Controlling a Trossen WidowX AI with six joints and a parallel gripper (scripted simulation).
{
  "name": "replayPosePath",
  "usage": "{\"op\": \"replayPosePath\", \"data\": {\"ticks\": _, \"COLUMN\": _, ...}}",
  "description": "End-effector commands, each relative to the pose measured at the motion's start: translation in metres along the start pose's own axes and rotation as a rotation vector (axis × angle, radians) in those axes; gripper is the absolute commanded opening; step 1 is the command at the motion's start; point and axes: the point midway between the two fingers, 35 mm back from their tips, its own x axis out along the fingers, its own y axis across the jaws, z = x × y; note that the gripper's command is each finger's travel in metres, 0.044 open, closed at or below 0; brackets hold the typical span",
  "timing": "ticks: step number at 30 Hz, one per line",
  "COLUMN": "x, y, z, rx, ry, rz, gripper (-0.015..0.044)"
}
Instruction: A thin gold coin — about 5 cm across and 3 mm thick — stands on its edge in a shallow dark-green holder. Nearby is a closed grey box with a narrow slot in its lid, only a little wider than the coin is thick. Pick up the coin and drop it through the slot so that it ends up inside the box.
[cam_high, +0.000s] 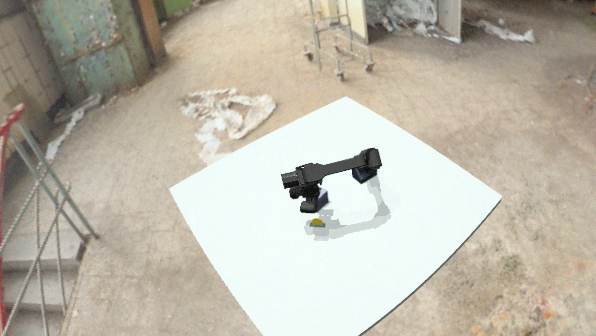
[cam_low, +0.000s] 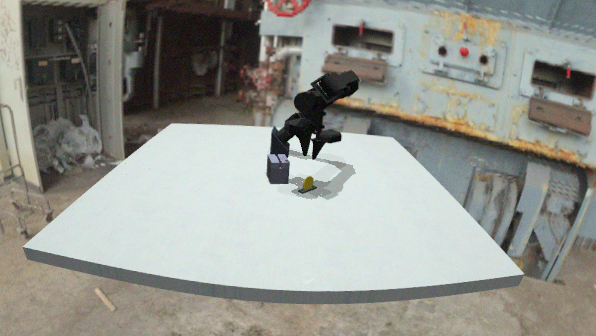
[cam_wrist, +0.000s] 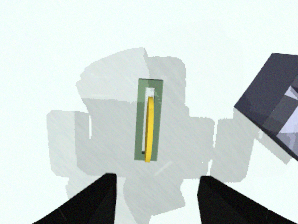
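The gold coin (cam_high: 317, 221) (cam_low: 308, 183) (cam_wrist: 150, 130) stands on edge in the dark-green holder (cam_low: 301, 191) (cam_wrist: 150, 83), leaning slightly in the wrist view. My gripper (cam_low: 310, 157) (cam_wrist: 157, 185) is open and empty, its fingers pointing down, well above the table. In the wrist view, the coin lies beyond the fingertips, a little left of midway between them, with its faces turned toward the two fingers. The grey box (cam_high: 323, 198) (cam_low: 278, 172) (cam_wrist: 265, 90) is closed. Its lid slot shows in the exterior view; the arm partly hides the box in the top view.
The white table (cam_high: 240, 200) (cam_low: 200, 235) carries the holder, the box and the arm's base (cam_high: 364, 174) (cam_low: 278, 144). The box stands close beside the holder, at the right of the wrist view. The arm's shadow falls around the holder.
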Motion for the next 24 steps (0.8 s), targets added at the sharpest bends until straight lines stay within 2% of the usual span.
{"op": "replayPosePath", "data": {"ticks": 1, "x": 0.025, "y": 0.0, "z": -0.004, "rx": 0.007, "ry": 0.012, "rz": 0.001, "gripper": 0.0161}}
{"op": "replayPosePath", "data": {"ticks": 24, "x": 0.068, "y": 0.002, "z": -0.006, "rx": 0.006, "ry": 0.012, "rz": 0.001, "gripper": 0.0161}}
